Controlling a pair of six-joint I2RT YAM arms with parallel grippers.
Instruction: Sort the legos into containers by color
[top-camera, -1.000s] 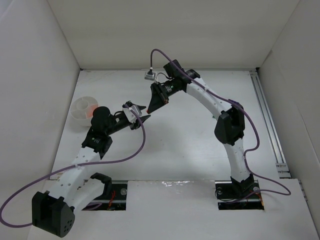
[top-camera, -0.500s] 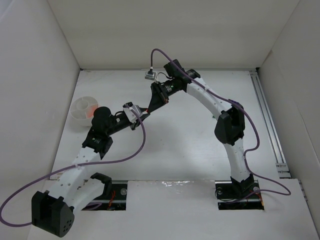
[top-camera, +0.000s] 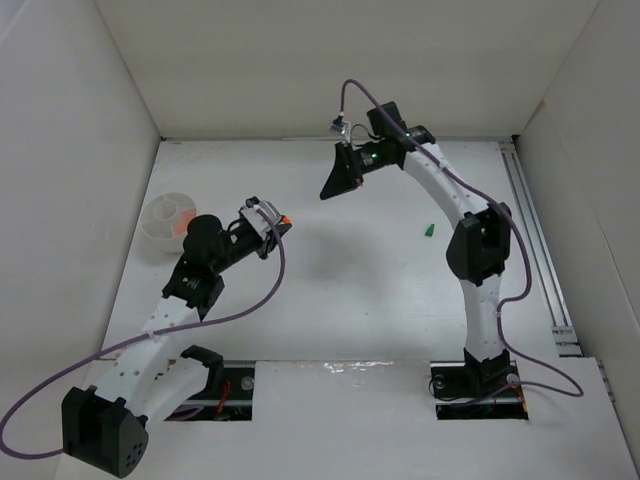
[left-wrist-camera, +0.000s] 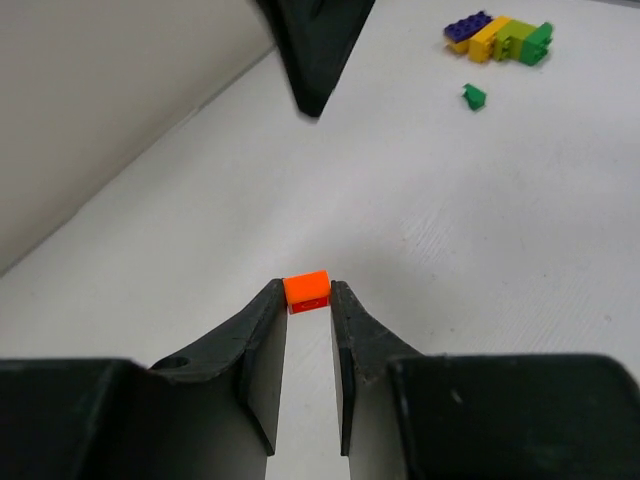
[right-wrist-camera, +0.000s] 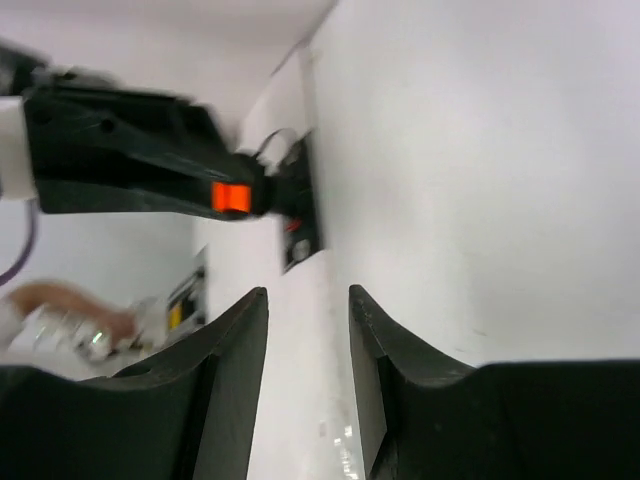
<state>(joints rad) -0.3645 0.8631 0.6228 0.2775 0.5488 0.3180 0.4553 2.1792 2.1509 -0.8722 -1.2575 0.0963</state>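
- Pinching one orange brick (left-wrist-camera: 307, 290) at the very tips of the left fingers (left-wrist-camera: 272, 308), apparently clear of the table (left-wrist-camera: 450, 220).
- Holding nothing in the right fingers (right-wrist-camera: 245, 330), parted partway.
- Reaching with the left arm just right of the white bowl (top-camera: 150, 215); hanging the right arm high over the far middle.
- Judged early on: some orange-red already in the bowl at far left, this brick not yet dropped in.
- Left to sort: a lone green brick (left-wrist-camera: 474, 96) and a purple, yellow, lime and green cluster (left-wrist-camera: 500, 40) on the right.
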